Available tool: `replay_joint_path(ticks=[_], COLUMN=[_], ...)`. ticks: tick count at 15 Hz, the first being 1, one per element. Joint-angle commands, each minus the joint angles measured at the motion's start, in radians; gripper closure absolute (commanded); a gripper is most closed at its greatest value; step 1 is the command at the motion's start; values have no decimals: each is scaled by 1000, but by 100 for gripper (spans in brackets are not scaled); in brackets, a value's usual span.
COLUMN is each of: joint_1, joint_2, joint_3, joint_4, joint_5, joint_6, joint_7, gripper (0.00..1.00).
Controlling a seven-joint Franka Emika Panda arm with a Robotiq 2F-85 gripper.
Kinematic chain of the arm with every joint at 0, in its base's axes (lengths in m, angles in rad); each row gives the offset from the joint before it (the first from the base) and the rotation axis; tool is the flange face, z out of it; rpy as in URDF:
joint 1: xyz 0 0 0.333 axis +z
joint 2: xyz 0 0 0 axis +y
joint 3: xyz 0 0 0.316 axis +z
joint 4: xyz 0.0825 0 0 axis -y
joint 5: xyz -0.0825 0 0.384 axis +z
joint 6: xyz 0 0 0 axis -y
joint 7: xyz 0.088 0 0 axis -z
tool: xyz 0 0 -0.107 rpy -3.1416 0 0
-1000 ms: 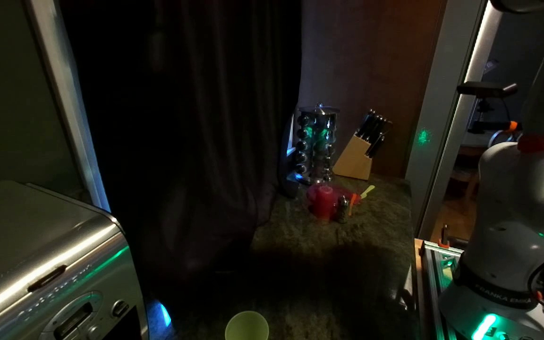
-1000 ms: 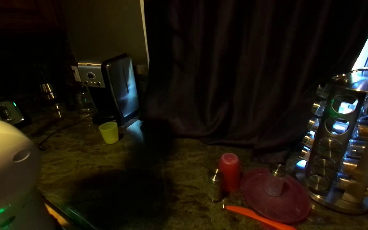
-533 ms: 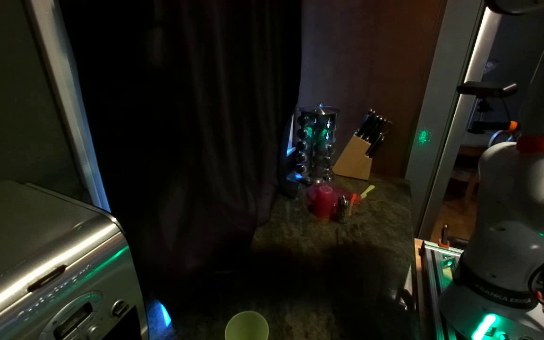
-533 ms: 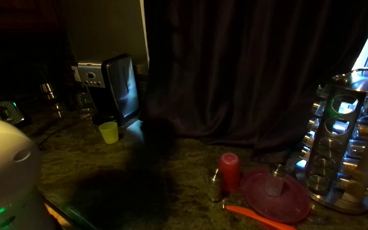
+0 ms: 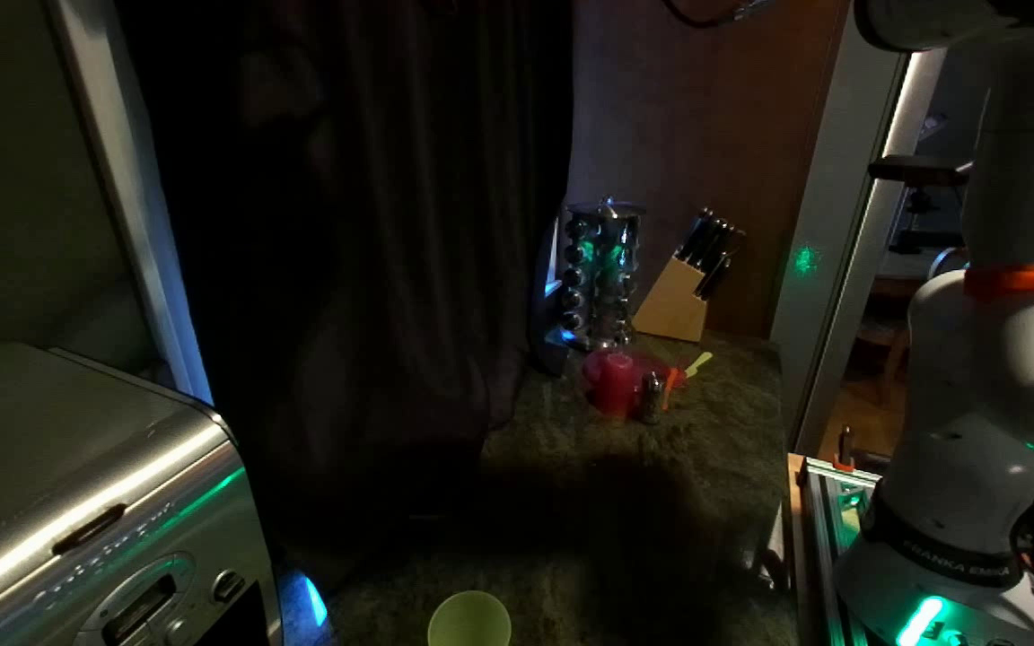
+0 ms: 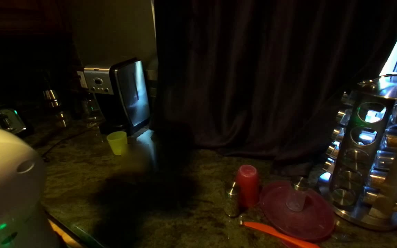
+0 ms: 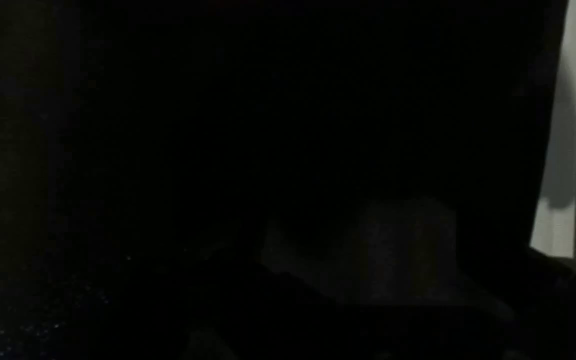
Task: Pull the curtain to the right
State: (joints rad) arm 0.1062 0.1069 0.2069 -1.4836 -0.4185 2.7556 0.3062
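Most of your wrist view is black, and it swallows your gripper: you cannot tell whether the jaws stand apart or together, or whether they hold anything. Low in that view, a dim grey patch (image 7: pixel 408 255) is too murky to name. The blackness ends at a slanted edge on the right, where you see a pale strip (image 7: pixel 553 230). Whether your gripper touches the curtain (image 5: pixel 409 224) or stands apart from it cannot be told either. In both exterior views the curtain hangs in long folds, its hem on the counter (image 6: pixel 205 175). Your arm (image 5: pixel 966 431) rises at the right of an exterior view, its base well apart from the curtain, its top cut off by the frame.

Farther out, the coffee maker (image 6: pixel 128 93) stands just beside an edge of the curtain, with the yellow cup (image 6: pixel 117 143) near it. By the opposite edge you have the spice rack (image 6: pixel 372 148), and past that the knife block (image 5: pixel 671 305). Near the rack lie the plate (image 6: pixel 274 213), bearing a clear shaker (image 6: pixel 296 199), and the orange knife (image 6: pixel 274 233); the red cup (image 6: pixel 247 187) stands upside down, a dark shaker (image 6: pixel 232 203) just beside it.
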Motion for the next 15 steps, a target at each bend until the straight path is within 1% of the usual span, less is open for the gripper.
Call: replay_joint_path(ticks=[1,3,6,8,9,10,11,15], joint_1=[12,13,14,12,11,6,1,-35], joint_2=[47,49,42,30,22,9,-1,-79], joint_3=[-15,-26,-46,-62,-74,-84,-95,-155], joint_4=[51,62,80,86,92,92,93,58], joint_5=[-72,-106,-180,-232,-269,-292,-312,-356], joint_6=[37,23,5,-9,-19,-35,-50,-108], joint_7=[70,96,134,157,174,187,199,246], gripper=[27,42,67,80,89,95,100,100])
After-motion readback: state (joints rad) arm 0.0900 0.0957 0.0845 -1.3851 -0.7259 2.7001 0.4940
